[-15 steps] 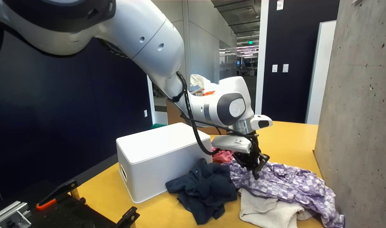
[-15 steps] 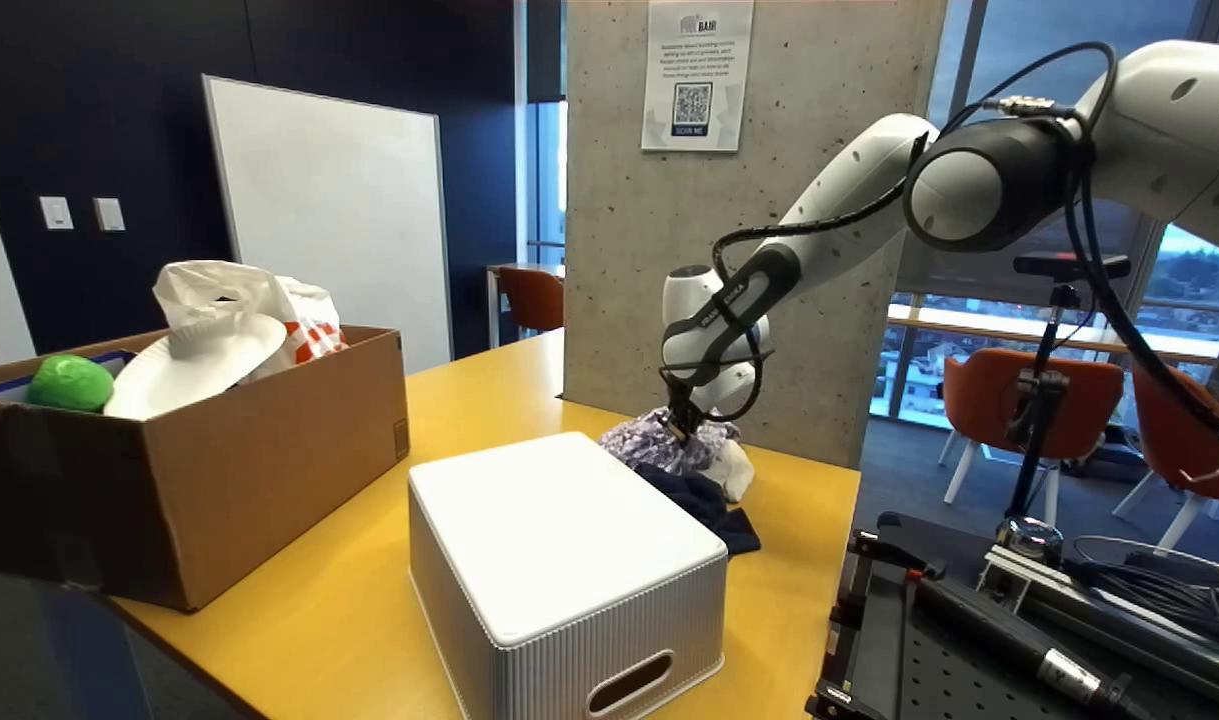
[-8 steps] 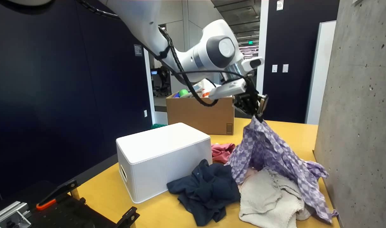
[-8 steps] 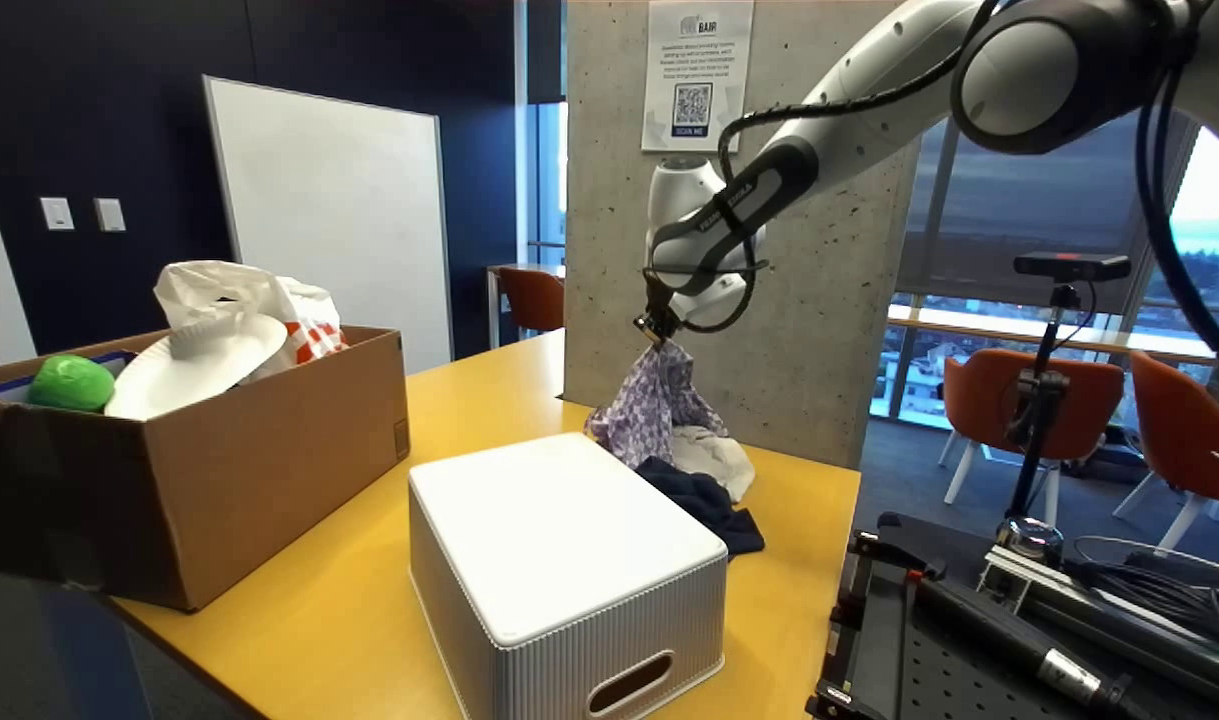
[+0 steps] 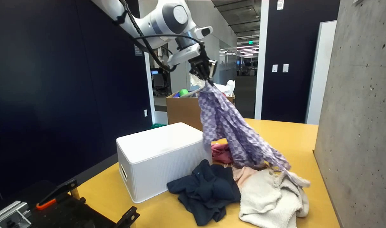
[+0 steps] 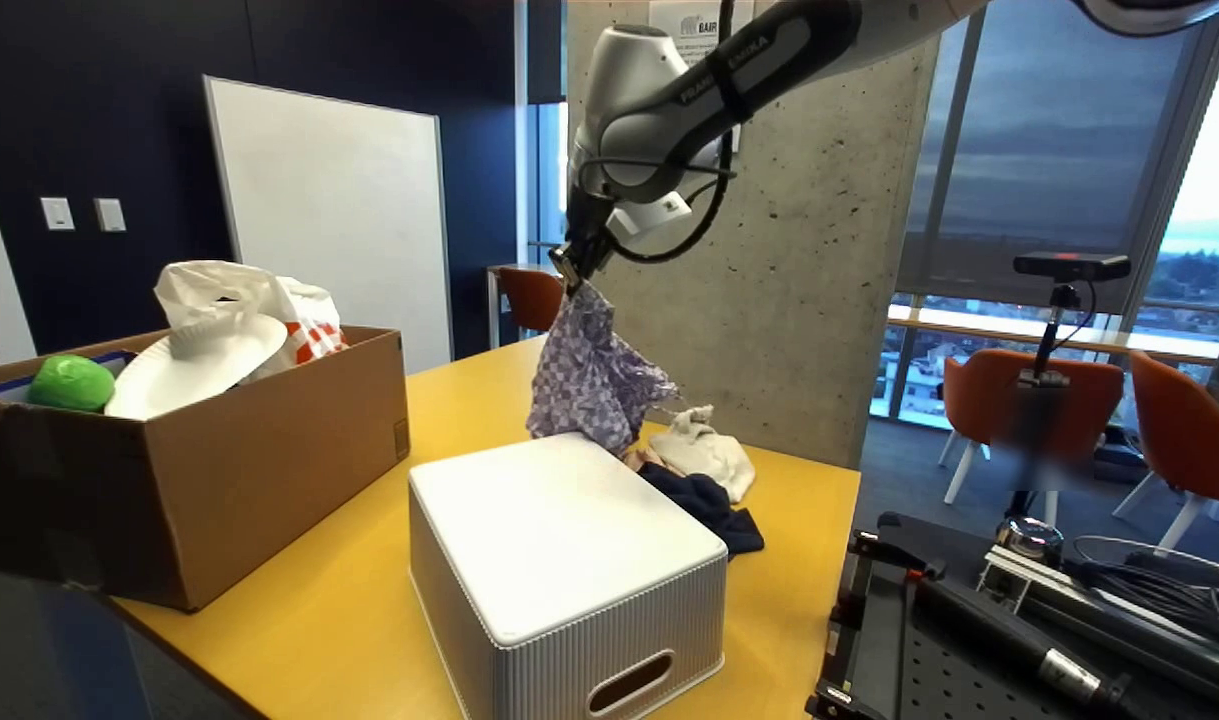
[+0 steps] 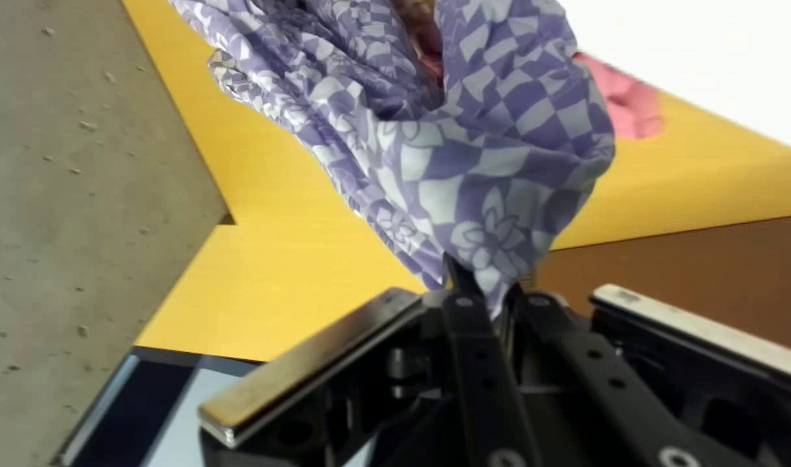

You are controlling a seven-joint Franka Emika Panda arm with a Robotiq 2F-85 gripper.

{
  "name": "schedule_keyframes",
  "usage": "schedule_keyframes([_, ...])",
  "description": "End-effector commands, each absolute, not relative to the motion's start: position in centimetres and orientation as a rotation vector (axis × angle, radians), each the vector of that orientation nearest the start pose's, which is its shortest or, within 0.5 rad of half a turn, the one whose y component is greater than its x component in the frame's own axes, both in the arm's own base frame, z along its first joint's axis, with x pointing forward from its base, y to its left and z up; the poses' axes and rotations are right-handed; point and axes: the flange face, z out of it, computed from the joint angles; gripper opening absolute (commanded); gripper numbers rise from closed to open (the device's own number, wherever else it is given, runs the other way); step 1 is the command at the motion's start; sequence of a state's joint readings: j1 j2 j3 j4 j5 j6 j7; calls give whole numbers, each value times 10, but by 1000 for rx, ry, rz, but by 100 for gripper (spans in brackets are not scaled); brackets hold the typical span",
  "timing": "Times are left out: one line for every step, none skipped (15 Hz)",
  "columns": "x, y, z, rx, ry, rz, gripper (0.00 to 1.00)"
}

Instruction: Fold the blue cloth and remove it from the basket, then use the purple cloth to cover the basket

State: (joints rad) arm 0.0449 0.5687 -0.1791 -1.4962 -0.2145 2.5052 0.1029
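Gripper (image 7: 489, 288): drawn in narrow, pinching a gathered end of the purple cloth (image 5: 229, 125); held above the height of the basket (image 5: 167, 172).
Purple cloth: checked, with pale flowers; hangs from the gripper and slants down past a corner of the basket, overlapping that corner in an exterior view. Whether it touches the basket I cannot tell. Its low end comes down at the cream cloth (image 5: 268, 199).
Basket: white and ribbed, on the bench (image 5: 302, 142), one end slotted, a flat white face upward. Whether that face is lid or base cannot be told.
Blue cloth (image 5: 205, 193): dark, crumpled on the bench outside the basket, just beside its long wall.
Cream cloth: thick, loosely doubled over, on the bench next to the blue cloth.
Peach cloth (image 5: 243, 173): partly seen, between the blue and cream cloths.
Red cloth (image 5: 221, 153): bunched near the basket, partly behind the purple cloth in an exterior view.
Carton (image 6: 279, 480): brown, on the bench, apart from the basket; it holds a paper plate (image 6: 189, 375), a green ball (image 6: 71, 383) and a white bag (image 6: 209, 290).
Arm (image 6: 619, 90): enters from the top of both exterior views, crossing in front of the pillar (image 6: 799, 300) in an exterior view.
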Motion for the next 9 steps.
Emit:
schedule_keyframes([716,29,414,-3240,-235,-647,2])
schedule_keyframes([710,62,417,-3210,-310,-616,2])
schedule_keyframes([702,94,420,-3178,-382,-587,2])
schedule_keyframes([693,126,423,-3142,-446,-552,2])
schedule_keyframes([683,158,426,-3102,-507,-522,2])
schedule_keyframes([672,190,429,-3062,-566,-485,2])
schedule_keyframes([660,222,433,-3019,-624,-450,2])
schedule_keyframes([646,253,437,-2979,-680,-407,2])
schedule_keyframes([631,284,441,-2937,-731,-358,2])
